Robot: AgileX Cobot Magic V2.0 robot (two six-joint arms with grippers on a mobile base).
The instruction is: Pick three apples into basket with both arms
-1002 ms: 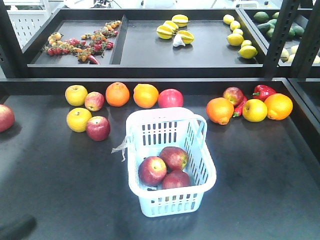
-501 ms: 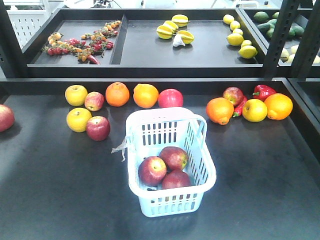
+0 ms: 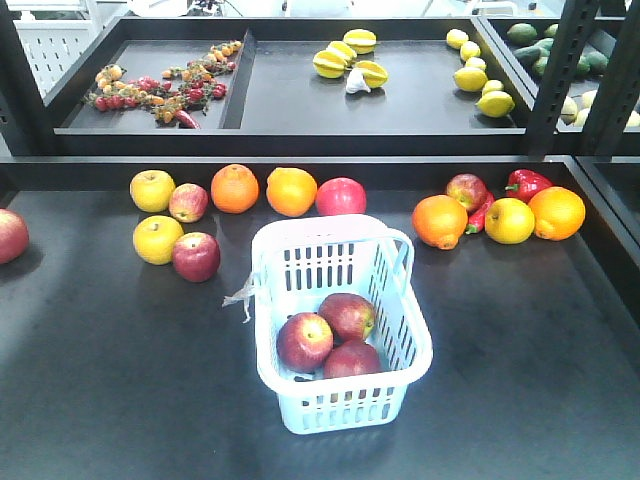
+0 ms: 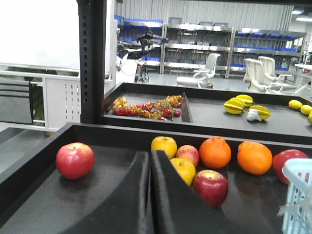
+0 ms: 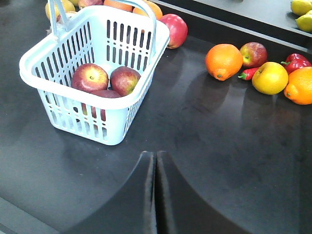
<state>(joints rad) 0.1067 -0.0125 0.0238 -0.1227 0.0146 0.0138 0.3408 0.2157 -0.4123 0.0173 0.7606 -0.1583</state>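
Front view, basket (image 3: 405,345): I see the pale blue basket at centre of the dark table (image 3: 520,330), handle raised, a scrap of clear plastic (image 3: 243,294) hanging off its rim at 9 o'clock.
Front view, apples (image 3: 330,335): three dark red apples lie together in the basket's near half, touching one another.
Front view, loose fruit: from the basket, at 10 o'clock a row of yellow apples (image 3: 152,190), small red apples and oranges (image 3: 235,188); at 2 o'clock another orange, a red pepper (image 3: 527,183) and a yellow apple.
Front view, rear trays: the left tray (image 3: 150,115) holds small red and orange fruit; the middle one holds star fruit (image 3: 345,58) and lemons.
Front view, arms: neither arm shows here.
Left wrist view, left gripper (image 4: 150,195): jaws pressed together along one thin seam, gripping nothing, above the table's left end.
Left wrist view, surroundings: a lone red apple (image 4: 74,160) at 10 o'clock of the jaws; the basket's corner at the frame's 4 o'clock edge.
Right wrist view, right gripper (image 5: 155,195): jaws closed flat against each other, empty, over bare table.
Right wrist view, basket: at 11 o'clock of the jaws, well apart, with all three apples inside.
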